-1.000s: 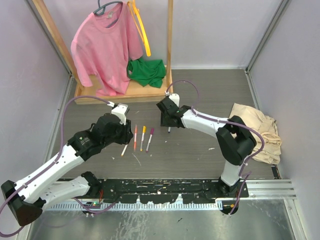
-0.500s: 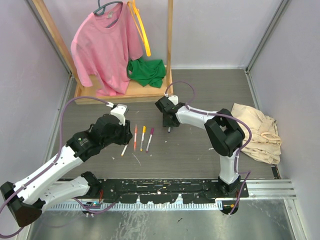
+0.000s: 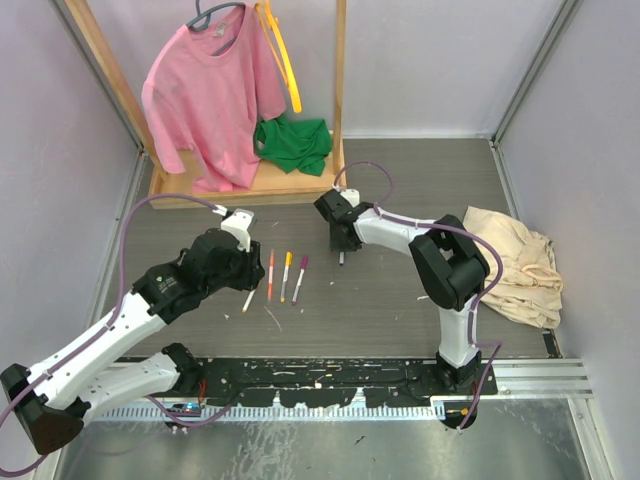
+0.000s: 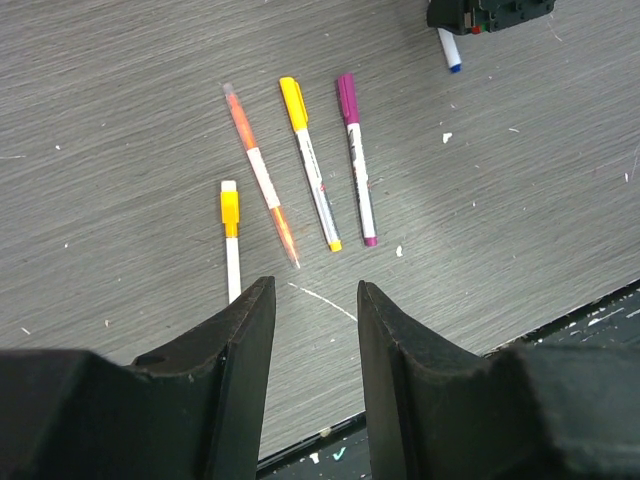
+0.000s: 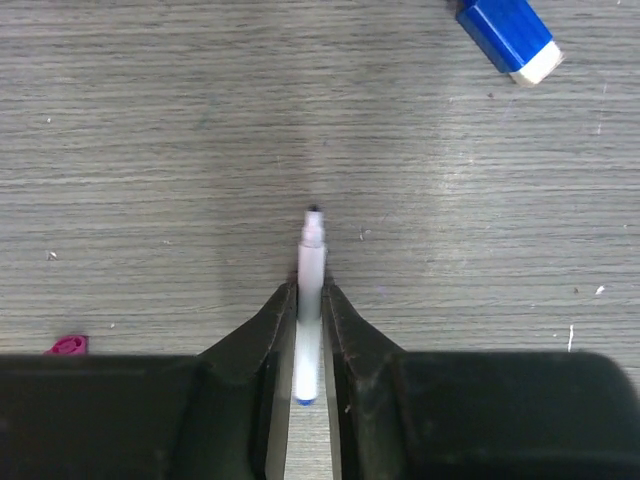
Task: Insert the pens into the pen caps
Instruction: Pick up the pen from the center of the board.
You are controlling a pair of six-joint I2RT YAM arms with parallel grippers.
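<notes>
**Left gripper (image 4: pixel 315 285) stood open as right gripper (image 5: pixel 310 292) clamped a white-barrelled pen with a blue end (image 5: pixel 312 260)**

Black jaws on the left arm hung apart over the grey wood-grain table (image 4: pixel 520 200), with nothing between them. Just past one fingertip lay a white pen with a yellow band (image 4: pixel 231 235). Further out, side by side and not touching, lay an orange pen (image 4: pixel 262 175), a white pen with a yellow cap (image 4: pixel 310 165) and a white pen with a magenta cap (image 4: pixel 357 160). Beyond that row, the right arm's fingers pressed both sides of the blue-ended pen, its tip jutting past them. A white eraser in a blue sleeve lay apart from the tip, off to one side. At the back, a pink T-shirt (image 3: pixel 210 100) hung on a wooden rack (image 3: pixel 340 80), with a green cloth (image 3: pixel 293 143) crumpled at its foot.
</notes>
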